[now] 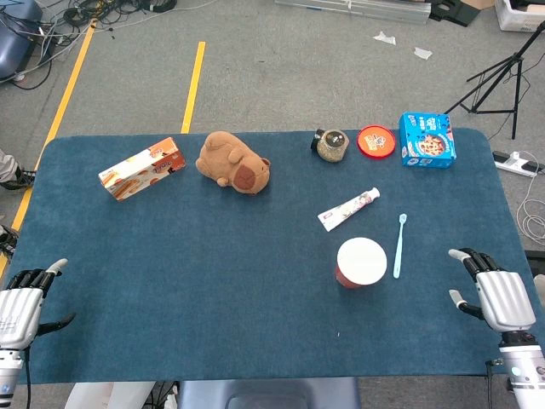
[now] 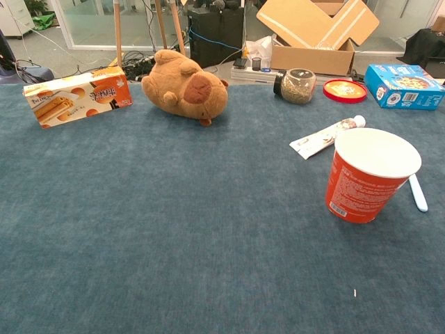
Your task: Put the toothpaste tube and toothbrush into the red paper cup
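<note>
Stood upright right of frame centre: red paper cup with unreadable white print, beside white toothpaste tube and light-blue toothbrush; left hand and right hand empty, fingers apart.

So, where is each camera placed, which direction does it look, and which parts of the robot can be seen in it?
Head view: high above the near edge, looking down on the blue table; left hand and right hand show at the bottom corners.
Chest view: low at the near edge, looking across the table towards the far boxes; no part of the robot shows.
Both share the red paper cup, toothpaste tube, toothbrush and plush toy.
</note>
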{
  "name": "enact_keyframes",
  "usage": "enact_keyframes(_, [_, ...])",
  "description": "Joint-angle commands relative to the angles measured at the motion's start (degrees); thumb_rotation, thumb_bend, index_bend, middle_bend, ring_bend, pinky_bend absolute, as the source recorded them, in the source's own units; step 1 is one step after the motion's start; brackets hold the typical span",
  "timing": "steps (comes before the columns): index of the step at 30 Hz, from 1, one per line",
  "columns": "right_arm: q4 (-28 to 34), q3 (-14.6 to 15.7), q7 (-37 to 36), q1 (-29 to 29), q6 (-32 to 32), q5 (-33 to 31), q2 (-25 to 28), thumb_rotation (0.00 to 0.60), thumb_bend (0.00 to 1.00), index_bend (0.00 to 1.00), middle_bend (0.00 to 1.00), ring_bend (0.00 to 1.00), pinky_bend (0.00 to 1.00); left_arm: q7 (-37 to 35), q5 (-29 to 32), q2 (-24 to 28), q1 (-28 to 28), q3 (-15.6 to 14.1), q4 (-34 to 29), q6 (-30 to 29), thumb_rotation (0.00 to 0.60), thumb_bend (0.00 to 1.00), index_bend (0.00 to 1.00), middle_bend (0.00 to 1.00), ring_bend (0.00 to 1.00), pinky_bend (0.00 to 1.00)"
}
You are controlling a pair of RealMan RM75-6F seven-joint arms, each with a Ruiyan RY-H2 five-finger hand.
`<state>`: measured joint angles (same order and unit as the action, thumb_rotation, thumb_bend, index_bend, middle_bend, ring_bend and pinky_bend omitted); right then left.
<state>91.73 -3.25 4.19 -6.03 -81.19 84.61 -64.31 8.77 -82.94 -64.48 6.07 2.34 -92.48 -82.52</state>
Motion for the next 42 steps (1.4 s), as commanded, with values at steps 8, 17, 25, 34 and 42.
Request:
enact_keyframes(8, [0.1, 0.3, 0.2, -0.4, 0.7, 0.3, -0.2, 0.600, 0.21, 0.26, 0.26, 0.27, 0.58, 0.8, 1.1, -0.3, 0.0, 0.3, 0.2, 0.3, 0.600, 0.00, 0.15, 0.31, 0.25, 0.21])
enact_keyframes(17, [-0.2, 0.4, 0.3, -0.7, 1.4, 0.0, -0.6, 0.600, 0.21, 0.26, 0.26, 0.27, 0.58, 1.2, 0.5, -0.7, 0.2, -0.3, -0.2, 0.7, 0.600, 0.00, 0.15, 0.31, 0.25, 0.21])
enact_keyframes(25, [0.4, -0.4, 1.0, -0.8, 0.4, -0.2, -0.7, 0.600, 0.21, 0.26, 0.25, 0.24, 0.53, 0.1, 1.0, 0.2, -0.3, 0.1, -0.9, -0.1, 0.600, 0.00, 0.15, 0.31, 0.25, 0.21])
enact_keyframes(34, [7.2, -3.6, 2.5, -5.0, 4.0, -0.5, 6.3, 0.600, 0.21, 0.26, 0.21, 0.18, 0.45, -0.6, 0.8, 1.3, -0.8, 0.4, -1.6, -1.3, 0.600, 0.00, 0.15, 0.31, 0.25, 0.21])
enact_keyframes(42, [11.8, -8.4, 4.2, -11.4, 12.1, -7.3, 12.1, 0.600, 0.21, 0.26, 0.19, 0.16, 0.45, -0.5, 0.9, 1.9, -1.1, 0.5, -2.1, -1.7, 0.600, 0.00, 0.15, 0.31, 0.25, 0.21])
